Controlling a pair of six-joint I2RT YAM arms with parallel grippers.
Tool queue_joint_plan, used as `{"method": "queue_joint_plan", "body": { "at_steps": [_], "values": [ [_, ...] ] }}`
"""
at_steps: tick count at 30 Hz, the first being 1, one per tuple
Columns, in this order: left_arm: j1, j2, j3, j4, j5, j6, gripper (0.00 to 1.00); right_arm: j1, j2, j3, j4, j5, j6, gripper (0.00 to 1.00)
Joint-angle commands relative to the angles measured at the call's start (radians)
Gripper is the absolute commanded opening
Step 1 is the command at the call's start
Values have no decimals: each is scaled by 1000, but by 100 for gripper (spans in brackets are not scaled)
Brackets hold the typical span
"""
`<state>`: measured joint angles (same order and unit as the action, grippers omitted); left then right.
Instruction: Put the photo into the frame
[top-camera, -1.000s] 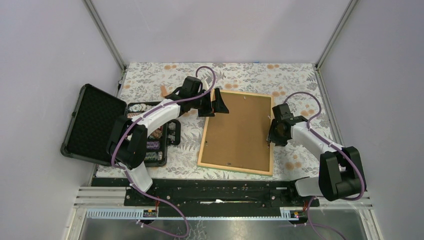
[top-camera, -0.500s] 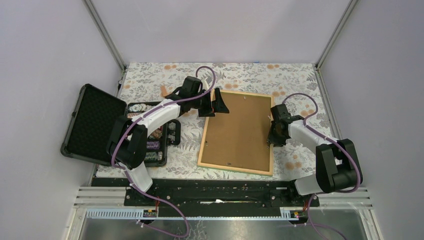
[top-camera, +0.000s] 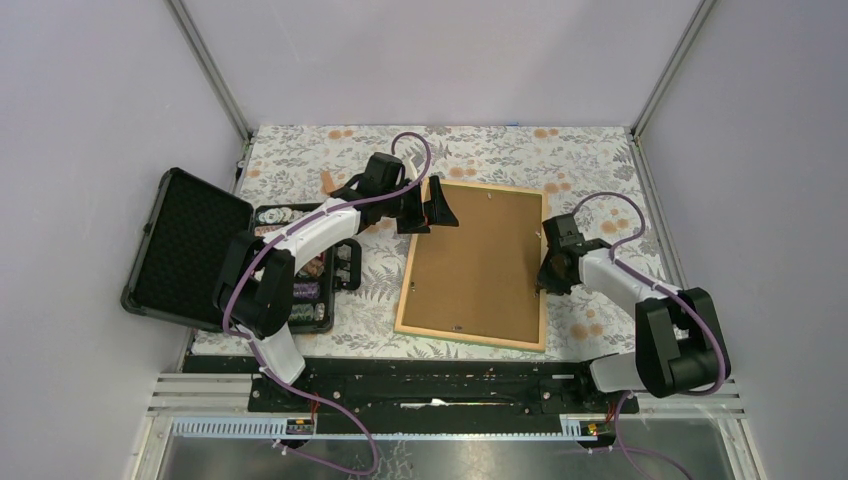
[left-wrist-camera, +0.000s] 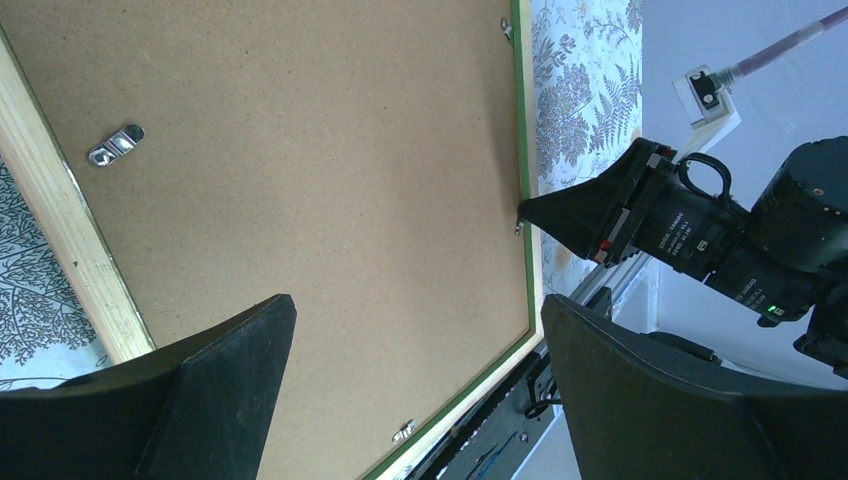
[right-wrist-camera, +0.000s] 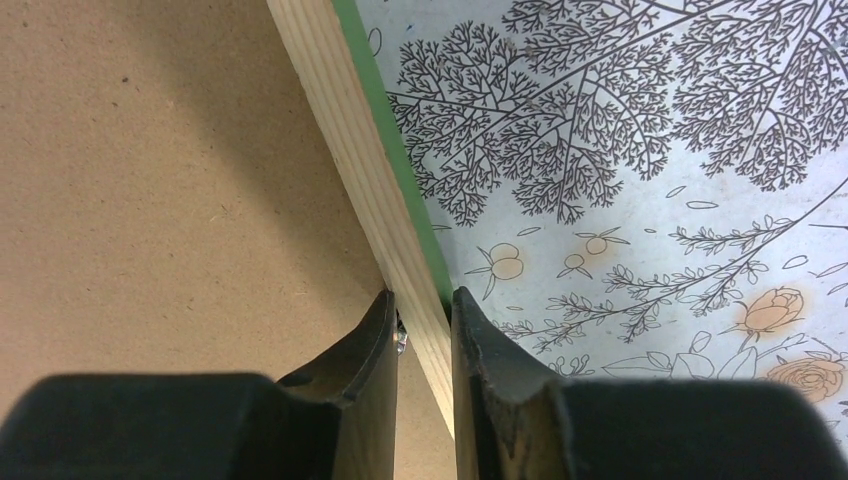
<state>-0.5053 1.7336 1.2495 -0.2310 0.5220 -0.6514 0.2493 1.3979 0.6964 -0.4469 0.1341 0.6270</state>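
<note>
Right claw (top-camera: 548, 268), in the top view, sits at the middle of the right long side of the frame (top-camera: 470, 338). The frame lies flat on the counter (top-camera: 500, 150), back up, with the brown backing board (top-camera: 475, 260) in it. Its long axis runs from the arms toward the far wall, the far end leaning slightly right. The left claw (top-camera: 430, 212) hangs spread wide over the frame's far left corner, holding nothing. The photo shows nowhere, so I cannot tell whether it is under the board.

From the left wrist, the left claw (left-wrist-camera: 415, 310) gapes above the board. The frame's wood rail (left-wrist-camera: 60, 230) runs past one side, and the right claw (left-wrist-camera: 560, 215) has its tip against the opposite green edge.

From the right wrist, the right claw (right-wrist-camera: 420, 300) is narrowed to a slit astride the rail (right-wrist-camera: 340, 130), one finger inboard by a small metal tab (right-wrist-camera: 400, 340), the other on the green side. I cannot tell whether it pinches yet. As I judge it, the right arm is the nearer one for working that tab.
</note>
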Motion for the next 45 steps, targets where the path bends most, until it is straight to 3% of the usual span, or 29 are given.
{"method": "queue_joint_plan", "body": {
  "at_steps": [1, 3, 11, 16, 22, 30, 35, 39, 41, 45],
  "values": [
    [5, -47, -5, 47, 20, -2, 99, 5, 40, -108, -32, 57, 142, 4],
    [5, -45, -5, 49, 30, -6, 99, 7, 27, -121, -25, 61, 144, 0],
    [6, -50, -10, 55, 26, -5, 99, 28, -9, -65, -52, 119, 63, 0],
    [7, -57, -10, 55, 18, 0, 99, 12, 23, 44, -38, 103, -116, 0],
    [14, -61, -9, 54, 19, 1, 99, -85, 136, 135, 76, -174, -512, 0],
    [22, -54, -9, 54, 24, -3, 99, -81, 274, 258, -11, 56, -767, 0],
    [27, -54, -13, 55, 12, 0, 99, -81, 289, 265, 22, 71, -735, 0],
    [27, -42, -9, 55, 21, -2, 99, -81, 280, 327, -13, 138, -535, 2],
    [28, -43, -10, 54, 19, -1, 99, -81, 279, 361, -61, 177, -449, 17],
    [28, -46, -12, 54, 11, 4, 99, -81, 230, 379, -115, 191, -395, 30]
  ]
}}
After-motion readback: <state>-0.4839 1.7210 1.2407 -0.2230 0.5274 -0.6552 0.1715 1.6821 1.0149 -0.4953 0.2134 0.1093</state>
